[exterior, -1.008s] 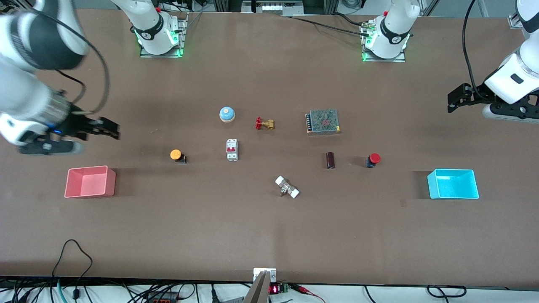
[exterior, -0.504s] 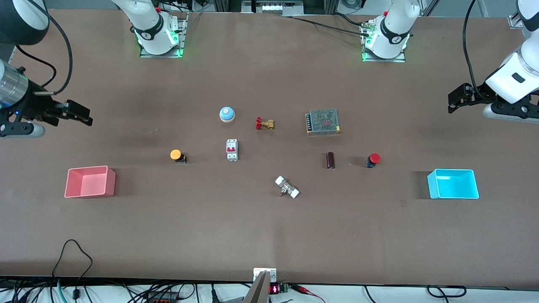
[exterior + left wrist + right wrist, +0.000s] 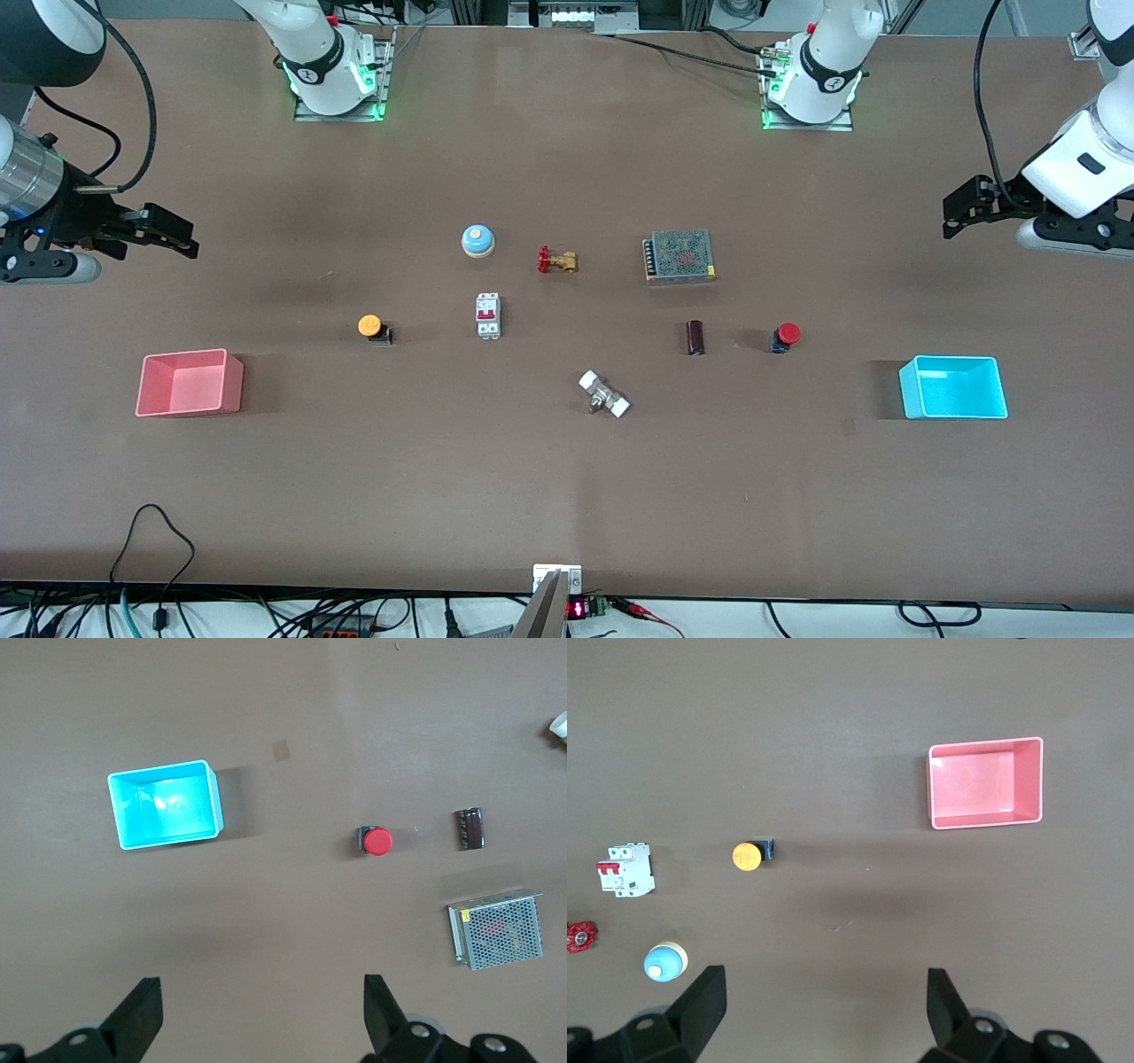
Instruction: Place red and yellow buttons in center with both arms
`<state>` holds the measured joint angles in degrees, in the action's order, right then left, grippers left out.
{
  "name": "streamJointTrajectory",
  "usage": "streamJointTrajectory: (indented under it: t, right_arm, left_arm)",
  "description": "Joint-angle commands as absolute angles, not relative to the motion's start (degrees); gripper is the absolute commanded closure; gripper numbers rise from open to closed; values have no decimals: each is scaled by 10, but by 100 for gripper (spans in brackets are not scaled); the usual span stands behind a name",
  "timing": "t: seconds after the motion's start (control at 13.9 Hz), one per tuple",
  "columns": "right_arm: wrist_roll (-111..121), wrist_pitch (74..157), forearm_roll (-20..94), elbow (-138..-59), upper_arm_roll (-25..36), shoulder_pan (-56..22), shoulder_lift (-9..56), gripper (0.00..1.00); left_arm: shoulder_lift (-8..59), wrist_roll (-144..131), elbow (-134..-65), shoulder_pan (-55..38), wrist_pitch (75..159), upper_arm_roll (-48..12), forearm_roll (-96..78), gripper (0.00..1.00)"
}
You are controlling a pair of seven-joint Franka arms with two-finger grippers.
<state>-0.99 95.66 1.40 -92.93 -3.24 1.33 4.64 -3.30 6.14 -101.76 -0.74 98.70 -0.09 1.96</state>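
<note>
No readable writing on red button (image 3: 785, 336), yellow button (image 3: 371, 327).

Robotics lab bench: two white arms bolting at 12 o'clock onto brown tabletop (image 3: 549, 496); base plates (image 3: 341, 108) glowing green; cable bundles (image 3: 266, 616) trailing at 6 o'clock; electrical parts, e.g. power supply (image 3: 679, 256), lying at center.
</note>
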Motion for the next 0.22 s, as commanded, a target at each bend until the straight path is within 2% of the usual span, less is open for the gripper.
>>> streamJointTrajectory:
  t: [0.0,0.14]
  right_arm:
    - [-4,946,23,-925,-33,17,44,0]
    - [-3,947,24,-925,-33,18,47,0]
  left_arm:
    - [-25,69,-1000,-7,975,-3,18,0]
    - [-25,69,-1000,-7,972,-4,18,0]
